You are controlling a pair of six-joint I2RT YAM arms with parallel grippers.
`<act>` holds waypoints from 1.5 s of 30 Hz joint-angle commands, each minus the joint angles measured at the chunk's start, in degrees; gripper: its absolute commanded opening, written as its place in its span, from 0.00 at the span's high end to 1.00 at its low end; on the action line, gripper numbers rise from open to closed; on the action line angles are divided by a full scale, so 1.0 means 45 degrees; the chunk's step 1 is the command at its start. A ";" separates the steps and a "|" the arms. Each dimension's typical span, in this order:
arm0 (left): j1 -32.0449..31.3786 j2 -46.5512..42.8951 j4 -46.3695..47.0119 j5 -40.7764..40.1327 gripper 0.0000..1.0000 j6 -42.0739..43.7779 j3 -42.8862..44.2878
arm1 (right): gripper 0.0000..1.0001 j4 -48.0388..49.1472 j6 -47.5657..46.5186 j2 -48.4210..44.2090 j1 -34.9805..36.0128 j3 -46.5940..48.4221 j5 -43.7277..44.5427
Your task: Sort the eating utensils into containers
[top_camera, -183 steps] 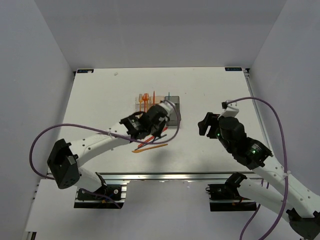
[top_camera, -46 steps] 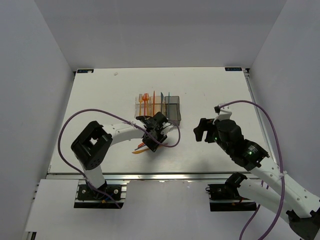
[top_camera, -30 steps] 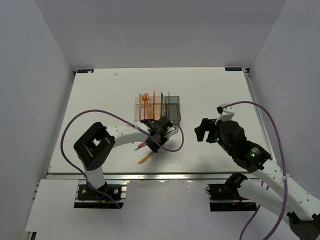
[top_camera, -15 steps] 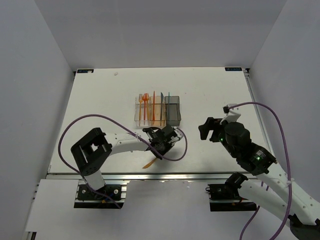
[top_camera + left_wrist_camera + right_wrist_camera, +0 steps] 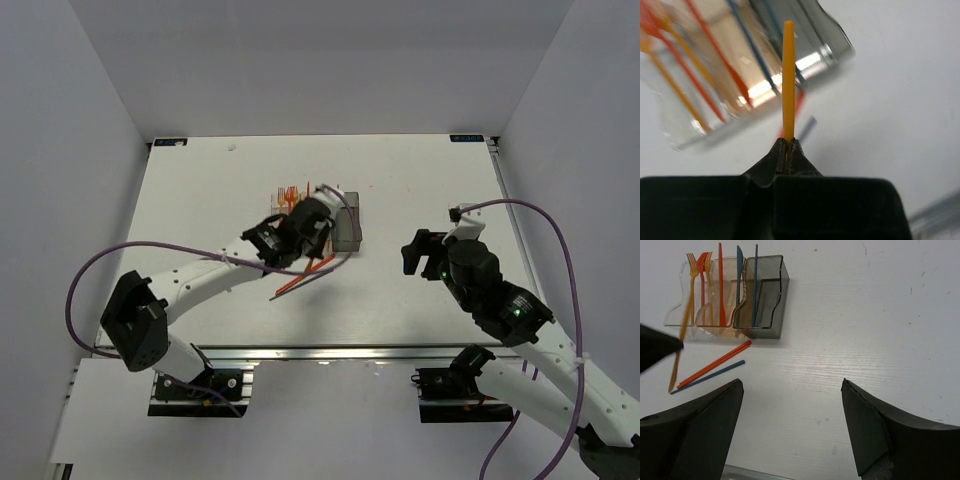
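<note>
No legible txt; the corner stickers [image 5: 466,137] on table too small to read.

White table [image 5: 430,190], pale walls [image 5: 320,60], metal rail [image 5: 330,352] alongside.

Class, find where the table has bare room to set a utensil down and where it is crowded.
Bare: the table right of the dark bin, toward the right hand, and left of the clear bin. Crowded: before the bins, where two loose sticks lie near the left hand and its orange utensil.

Clear plastic bin [image 5: 674,317], tan plastic bin [image 5: 710,322] and smoky grey plastic bin [image 5: 772,300] stand left to right — thin orange plastic stick [image 5: 715,365] and grey-blue plastic stick [image 5: 707,376] lie just nearer.
</note>
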 commanded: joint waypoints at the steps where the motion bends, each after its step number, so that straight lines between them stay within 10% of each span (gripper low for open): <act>1: 0.1598 -0.0182 0.1551 -0.1376 1.00 -0.1063 0.1228 | 0.16 0.0323 0.0036 0.0396 -0.0039 0.0666 0.0491; 13: 0.3788 0.4075 0.3856 -0.1553 1.00 -0.2139 0.4706 | 0.11 0.0480 -0.0101 0.1627 -0.0176 0.0666 0.0744; 45: 0.3906 0.6382 0.5109 -0.0791 1.00 -0.2745 0.2969 | 0.11 0.0207 -0.0218 0.1511 -0.0254 0.0569 0.0725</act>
